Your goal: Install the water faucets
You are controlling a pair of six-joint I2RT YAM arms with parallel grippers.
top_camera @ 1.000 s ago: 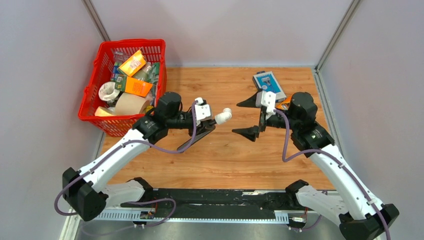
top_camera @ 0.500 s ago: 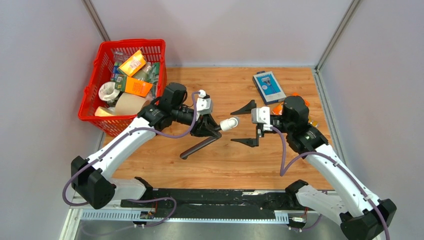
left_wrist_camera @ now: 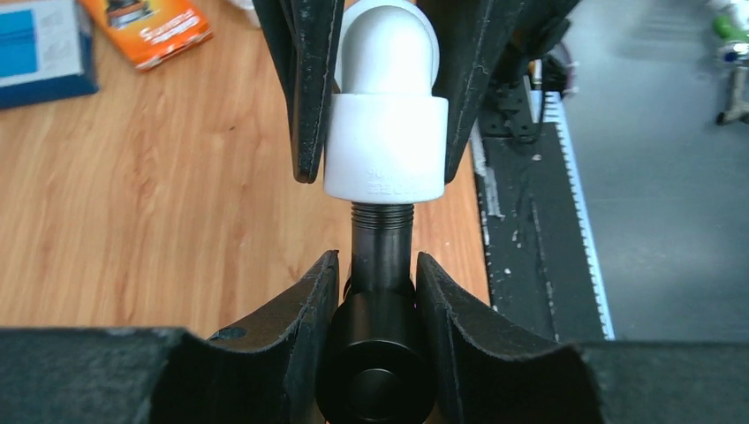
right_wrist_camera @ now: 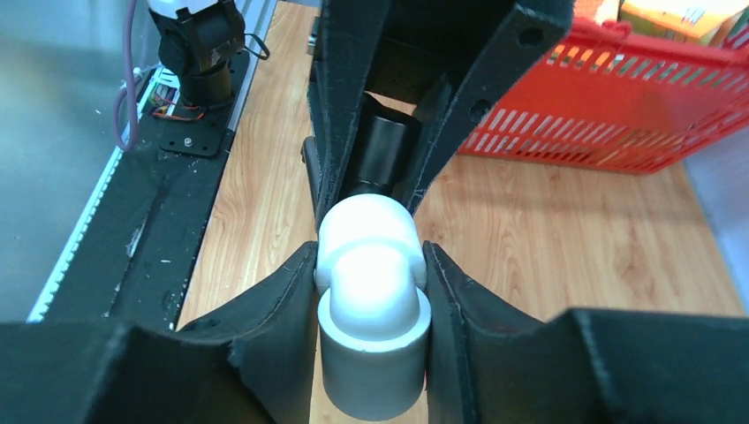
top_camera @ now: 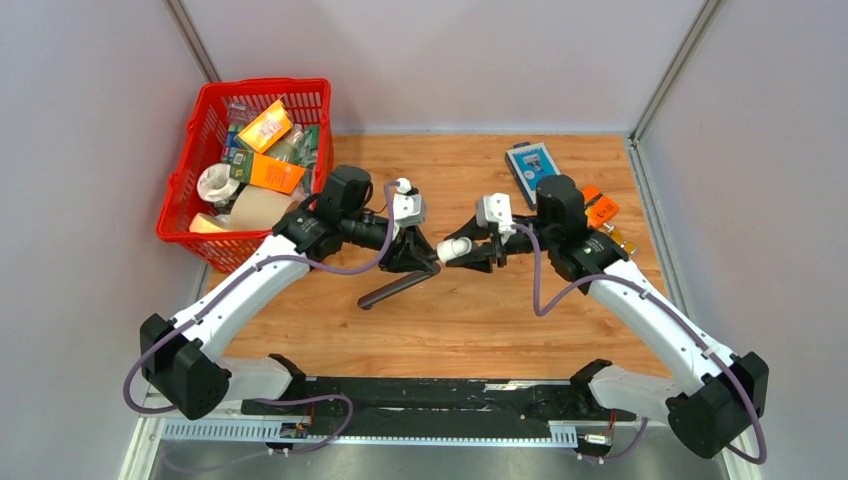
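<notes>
at the faucet's (left_wrist_camera: 382,256) tip, right gripper (right_wrist_camera: 371,265) apparently pinches the white elbow (left_wrist_camera: 385,141)

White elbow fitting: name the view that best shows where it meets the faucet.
Left wrist. It shows the white elbow fitting side-on, its collar over the dark faucet thread. Right wrist shows only its rounded bend, hiding the joint; top external shows it small and distant.

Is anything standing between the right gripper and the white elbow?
Nothing visible. The right gripper clamps the elbow on both sides; the elbow sits on the threaded end of the faucet, held by the left gripper.
</notes>
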